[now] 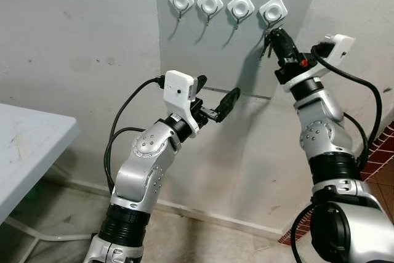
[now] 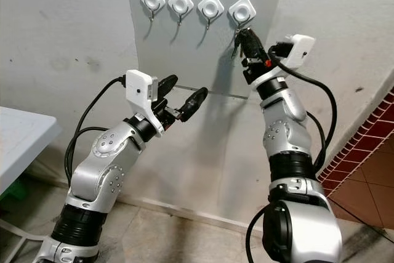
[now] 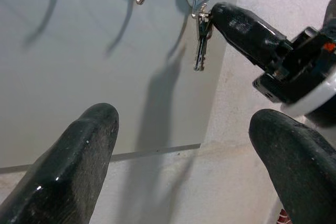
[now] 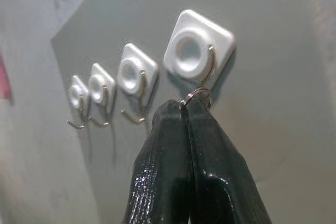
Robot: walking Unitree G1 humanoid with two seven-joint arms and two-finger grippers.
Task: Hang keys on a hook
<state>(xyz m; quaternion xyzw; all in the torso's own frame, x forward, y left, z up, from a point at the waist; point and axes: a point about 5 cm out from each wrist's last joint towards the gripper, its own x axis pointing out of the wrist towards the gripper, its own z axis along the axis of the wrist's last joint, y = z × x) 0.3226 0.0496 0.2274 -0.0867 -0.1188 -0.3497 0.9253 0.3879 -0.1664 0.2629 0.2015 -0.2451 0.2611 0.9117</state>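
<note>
Your right gripper (image 1: 275, 34) is up high at the grey board (image 1: 246, 66) on the wall. Its two black fingers (image 4: 184, 171) are pressed tight together, and they pinch the ring of the keys (image 3: 201, 45). The ring (image 4: 198, 96) sits right at the wire of the last hook (image 1: 273, 12), the one farthest to your right. You cannot tell for sure if the ring is already over the wire or just touching it. The keys hang straight down under the fingertips, close to the board.

There are four white hooks in a row on the board. The other three hooks (image 1: 210, 3) have nothing on them.

Your left gripper (image 1: 217, 100) is lower down, in front of the bottom edge of the board. Its fingers (image 3: 73, 166) are spread wide apart and hold nothing. It points up toward the keys but stays well apart from them.

A white table (image 1: 24, 146) stands at your left, near the wall. There are no boxes, bowls or baskets here, so nothing is inside anything.
</note>
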